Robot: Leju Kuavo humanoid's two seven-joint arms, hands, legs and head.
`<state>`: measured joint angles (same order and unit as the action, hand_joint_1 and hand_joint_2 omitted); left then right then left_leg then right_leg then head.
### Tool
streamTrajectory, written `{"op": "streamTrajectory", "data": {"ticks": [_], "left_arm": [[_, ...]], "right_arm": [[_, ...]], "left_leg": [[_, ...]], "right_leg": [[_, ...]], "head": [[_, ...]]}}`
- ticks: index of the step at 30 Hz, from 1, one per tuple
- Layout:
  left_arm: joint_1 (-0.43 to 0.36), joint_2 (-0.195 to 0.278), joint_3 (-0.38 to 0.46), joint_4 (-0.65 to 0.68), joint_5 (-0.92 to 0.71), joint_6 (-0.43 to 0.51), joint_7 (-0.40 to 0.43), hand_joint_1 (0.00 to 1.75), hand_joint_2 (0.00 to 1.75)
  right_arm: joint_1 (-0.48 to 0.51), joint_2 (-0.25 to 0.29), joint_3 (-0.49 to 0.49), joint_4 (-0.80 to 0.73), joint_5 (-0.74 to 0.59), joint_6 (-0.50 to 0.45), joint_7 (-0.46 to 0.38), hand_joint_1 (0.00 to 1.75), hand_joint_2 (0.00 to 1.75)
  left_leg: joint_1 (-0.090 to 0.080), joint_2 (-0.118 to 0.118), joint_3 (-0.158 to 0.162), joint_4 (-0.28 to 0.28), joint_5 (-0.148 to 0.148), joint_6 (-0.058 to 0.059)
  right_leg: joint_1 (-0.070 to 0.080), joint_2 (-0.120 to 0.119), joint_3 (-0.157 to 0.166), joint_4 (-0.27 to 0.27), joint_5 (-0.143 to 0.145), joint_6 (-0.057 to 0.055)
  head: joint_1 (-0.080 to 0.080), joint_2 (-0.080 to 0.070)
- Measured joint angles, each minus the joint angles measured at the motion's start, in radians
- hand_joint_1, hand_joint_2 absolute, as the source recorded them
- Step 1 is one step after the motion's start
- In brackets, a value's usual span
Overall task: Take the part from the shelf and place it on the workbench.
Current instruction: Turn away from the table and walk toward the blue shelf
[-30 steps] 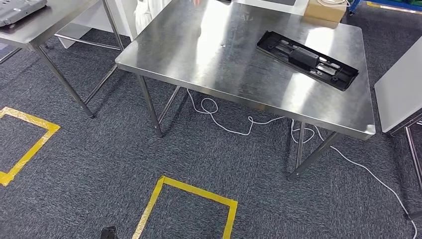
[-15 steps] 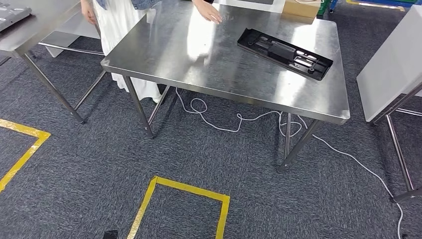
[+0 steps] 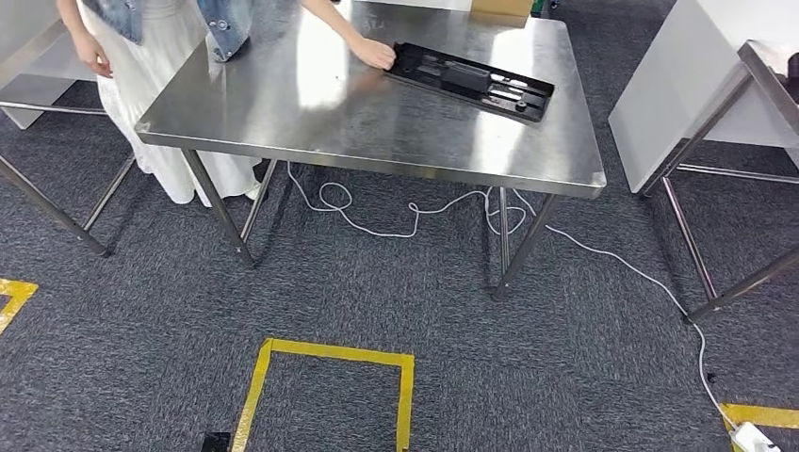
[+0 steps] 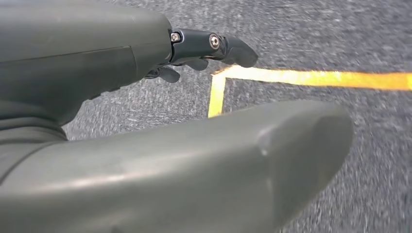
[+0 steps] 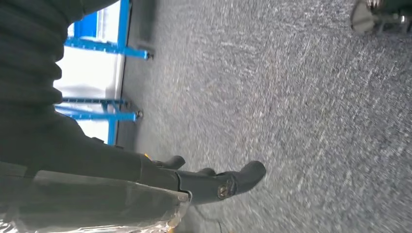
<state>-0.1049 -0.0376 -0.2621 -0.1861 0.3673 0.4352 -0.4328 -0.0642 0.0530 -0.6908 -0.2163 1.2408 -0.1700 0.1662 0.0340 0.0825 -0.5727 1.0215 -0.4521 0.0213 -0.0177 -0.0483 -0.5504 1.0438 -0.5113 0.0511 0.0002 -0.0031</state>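
The part, a long black plastic panel, lies flat on the far side of the steel workbench in the head view. A person stands at the bench's far left corner, and their hand touches the panel's left end. My left hand hangs over the grey carpet with its fingers stretched out and nothing in it. My right hand also hangs above the carpet, its fingers extended and holding nothing.
A second steel table with a white side panel stands at the right. A white cable trails under the bench to a power strip. A yellow tape square marks the carpet. A cardboard box sits at the bench's far edge.
The whole picture has shifted as the camera turned, sliding the bench leftward and farther. The person has reached across to touch the black panel.
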Motion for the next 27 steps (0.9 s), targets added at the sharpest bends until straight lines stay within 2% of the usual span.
{"op": "streamTrajectory", "data": {"ticks": [1, 2, 3, 4, 5, 6, 7, 8, 9, 10, 11, 12, 13, 14, 15, 17, 18, 19, 20, 22, 23, 24, 25, 26, 27], "left_arm": [[0.000, -0.001, -0.003, 0.000, -0.002, -0.004, 0.002, 0.00, 0.00], [0.000, -0.001, -0.006, 0.000, -0.004, -0.011, 0.005, 0.00, 0.00], [-0.001, -0.002, -0.009, 0.000, -0.005, -0.022, 0.008, 0.00, 0.00], [-0.001, -0.003, -0.012, 0.000, -0.006, -0.033, 0.011, 0.00, 0.00], [-0.002, -0.003, -0.013, 0.000, -0.007, -0.042, 0.013, 0.00, 0.00], [-0.001, -0.004, -0.014, 0.000, -0.007, -0.049, 0.014, 0.00, 0.00], [0.000, -0.004, -0.015, 0.000, -0.007, -0.052, 0.014, 0.00, 0.00], [0.003, -0.004, -0.015, 0.000, -0.006, -0.053, 0.014, 0.00, 0.00], [0.007, -0.004, -0.015, 0.000, -0.006, -0.053, 0.013, 0.00, 0.00], [0.012, -0.004, -0.015, 0.001, -0.005, -0.053, 0.013, 0.00, 0.00], [0.015, -0.004, -0.015, 0.001, -0.006, -0.053, 0.013, 0.00, 0.00], [0.017, -0.003, -0.015, 0.002, -0.007, -0.054, 0.013, 0.00, 0.00], [0.018, -0.003, -0.017, 0.002, -0.010, -0.054, 0.015, 0.00, 0.00], [0.018, -0.003, -0.019, 0.002, -0.013, -0.055, 0.017, 0.00, 0.00], [0.018, -0.002, -0.021, 0.002, -0.017, -0.057, 0.019, 0.00, 0.00], [0.018, -0.002, -0.026, 0.003, -0.021, -0.060, 0.024, 0.00, 0.00], [0.017, -0.002, -0.028, 0.003, -0.023, -0.061, 0.026, 0.00, 0.00], [0.017, -0.002, -0.030, 0.002, -0.026, -0.062, 0.028, 0.00, 0.00], [0.016, -0.003, -0.033, 0.002, -0.028, -0.063, 0.030, 0.00, 0.00], [0.015, -0.002, -0.036, 0.002, -0.031, -0.065, 0.031, 0.00, 0.00], [0.016, -0.001, -0.037, 0.002, -0.031, -0.066, 0.031, 0.00, 0.00], [0.016, -0.001, -0.038, 0.002, -0.031, -0.066, 0.031, 0.00, 0.00], [0.017, -0.001, -0.039, 0.002, -0.031, -0.067, 0.032, 0.00, 0.00], [0.017, -0.001, -0.039, 0.002, -0.031, -0.068, 0.032, 0.00, 0.00], [0.017, -0.002, -0.039, 0.002, -0.031, -0.068, 0.032, 0.00, 0.00]], "right_arm": [[-0.003, 0.000, -0.003, 0.000, -0.002, 0.004, 0.004, 0.00, 1.75], [-0.004, 0.001, -0.006, 0.001, -0.004, 0.009, 0.009, 0.00, 1.75], [-0.003, 0.001, -0.009, 0.001, -0.006, 0.015, 0.014, 0.00, 1.75], [-0.001, 0.002, -0.011, 0.002, -0.006, 0.019, 0.017, 0.00, 1.75], [0.002, 0.004, -0.014, 0.003, -0.006, 0.023, 0.018, 0.00, 1.75], [0.005, 0.005, -0.016, 0.004, -0.006, 0.025, 0.019, 0.00, 1.75], [0.005, 0.007, -0.017, 0.004, -0.006, 0.026, 0.019, 0.00, 1.75], [0.005, 0.009, -0.019, 0.004, -0.006, 0.027, 0.019, 0.00, 1.75], [0.004, 0.011, -0.020, 0.004, -0.006, 0.028, 0.019, 0.00, 1.75], [0.003, 0.013, -0.021, 0.005, -0.005, 0.030, 0.018, 0.00, 1.75], [0.004, 0.014, -0.022, 0.005, -0.005, 0.032, 0.019, 0.00, 1.75], [0.005, 0.015, -0.023, 0.006, -0.005, 0.035, 0.019, 0.00, 1.75], [0.005, 0.015, -0.023, 0.007, -0.006, 0.037, 0.020, 0.00, 1.75], [0.006, 0.016, -0.024, 0.007, -0.007, 0.039, 0.022, 0.00, 1.75], [0.005, 0.016, -0.025, 0.008, -0.008, 0.041, 0.024, 0.00, 1.75], [0.003, 0.017, -0.028, 0.008, -0.011, 0.042, 0.028, 0.00, 1.75], [0.002, 0.017, -0.030, 0.008, -0.012, 0.041, 0.029, 0.00, 1.75], [0.003, 0.017, -0.032, 0.008, -0.013, 0.041, 0.031, 0.00, 1.75], [0.005, 0.017, -0.034, 0.008, -0.014, 0.040, 0.032, 0.00, 1.75], [0.006, 0.017, -0.037, 0.008, -0.014, 0.040, 0.033, 0.00, 1.75], [0.005, 0.018, -0.038, 0.008, -0.014, 0.040, 0.033, 0.00, 1.75], [0.003, 0.018, -0.038, 0.008, -0.015, 0.040, 0.033, 0.00, 1.75], [0.002, 0.018, -0.039, 0.009, -0.015, 0.040, 0.033, 0.00, 1.75], [0.002, 0.018, -0.039, 0.009, -0.015, 0.040, 0.033, 0.00, 1.75], [0.003, 0.018, -0.039, 0.009, -0.015, 0.040, 0.033, 0.00, 1.75]], "left_leg": [[-0.002, 0.010, 0.001, 0.000, 0.001, -0.006], [-0.004, 0.019, 0.002, 0.001, 0.001, -0.012], [-0.005, 0.029, 0.004, 0.000, 0.002, -0.019], [-0.004, 0.038, 0.006, -0.001, 0.002, -0.025], [0.000, 0.032, 0.006, 0.004, -0.003, -0.031], [0.003, 0.013, 0.000, 0.022, -0.019, -0.036], [0.005, -0.015, -0.015, 0.062, -0.048, -0.039], [0.007, -0.047, -0.039, 0.121, -0.086, -0.040], [0.006, -0.068, -0.067, 0.190, -0.125, -0.041], [0.006, -0.080, -0.093, 0.250, -0.151, -0.042], [0.006, -0.085, -0.108, 0.286, -0.161, -0.043], [0.007, -0.087, -0.103, 0.281, -0.147, -0.043], [0.009, -0.090, -0.080, 0.239, -0.116, -0.044], [0.013, -0.106, -0.047, 0.174, -0.081, -0.045], [0.018, -0.131, -0.013, 0.105, -0.053, -0.046], [0.020, -0.167, 0.016, 0.035, -0.036, -0.041], [0.015, -0.167, 0.016, 0.028, -0.038, -0.034], [0.010, -0.154, 0.013, 0.028, -0.035, -0.024], [0.006, -0.142, 0.012, 0.024, -0.031, -0.013], [0.006, -0.116, 0.011, 0.015, -0.021, 0.005], [0.005, -0.101, 0.010, 0.014, -0.018, 0.009], [0.004, -0.086, 0.007, 0.014, -0.017, 0.011], [0.003, -0.071, 0.005, 0.014, -0.017, 0.012], [0.002, -0.056, 0.003, 0.014, -0.017, 0.012], [0.001, -0.042, 0.001, 0.014, -0.016, 0.012]], "right_leg": [[0.005, -0.016, 0.024, -0.049, 0.014, -0.003], [0.010, -0.022, 0.030, -0.069, 0.021, -0.008], [0.015, -0.013, 0.025, -0.072, 0.025, -0.014], [0.014, -0.001, 0.025, -0.074, 0.030, -0.021], [0.007, 0.010, 0.027, -0.077, 0.035, -0.028], [0.001, 0.021, 0.030, -0.080, 0.041, -0.036], [-0.006, 0.031, 0.033, -0.083, 0.048, -0.046], [-0.011, 0.041, 0.032, -0.084, 0.052, -0.053], [-0.009, 0.052, 0.030, -0.083, 0.055, -0.058], [-0.007, 0.065, 0.028, -0.083, 0.057, -0.062], [-0.005, 0.077, 0.027, -0.082, 0.058, -0.062], [-0.005, 0.091, 0.026, -0.080, 0.058, -0.063], [-0.006, 0.105, 0.026, -0.076, 0.058, -0.062], [-0.007, 0.119, 0.025, -0.071, 0.057, -0.060], [-0.004, 0.132, 0.020, -0.061, 0.054, -0.055], [0.002, 0.154, 0.001, -0.048, 0.052, -0.041], [0.005, 0.164, -0.011, -0.046, 0.053, -0.031], [0.004, 0.173, -0.019, -0.048, 0.057, -0.022], [0.002, 0.166, -0.027, -0.044, 0.058, -0.014], [-0.001, 0.117, -0.055, 0.010, 0.030, -0.011], [-0.003, 0.086, -0.083, 0.067, 0.001, -0.013], [-0.003, 0.069, -0.118, 0.136, -0.031, -0.013], [-0.004, 0.062, -0.149, 0.200, -0.057, -0.010], [-0.005, 0.060, -0.165, 0.238, -0.070, -0.005], [-0.004, 0.058, -0.159, 0.237, -0.068, 0.002]], "head": [[0.000, 0.000], [0.000, 0.000], [0.000, 0.000], [0.000, 0.000], [-0.001, 0.000], [-0.002, 0.000], [-0.005, 0.000], [-0.007, 0.000], [-0.009, 0.000], [-0.010, 0.000], [-0.009, 0.000], [-0.010, 0.000], [-0.010, 0.000], [-0.010, 0.000], [-0.011, 0.000], [-0.008, 0.000], [-0.007, 0.000], [-0.005, 0.000], [-0.006, 0.000], [-0.003, 0.000], [0.000, 0.000], [0.003, 0.000], [0.004, 0.000], [0.005, 0.000], [0.005, 0.000]]}}
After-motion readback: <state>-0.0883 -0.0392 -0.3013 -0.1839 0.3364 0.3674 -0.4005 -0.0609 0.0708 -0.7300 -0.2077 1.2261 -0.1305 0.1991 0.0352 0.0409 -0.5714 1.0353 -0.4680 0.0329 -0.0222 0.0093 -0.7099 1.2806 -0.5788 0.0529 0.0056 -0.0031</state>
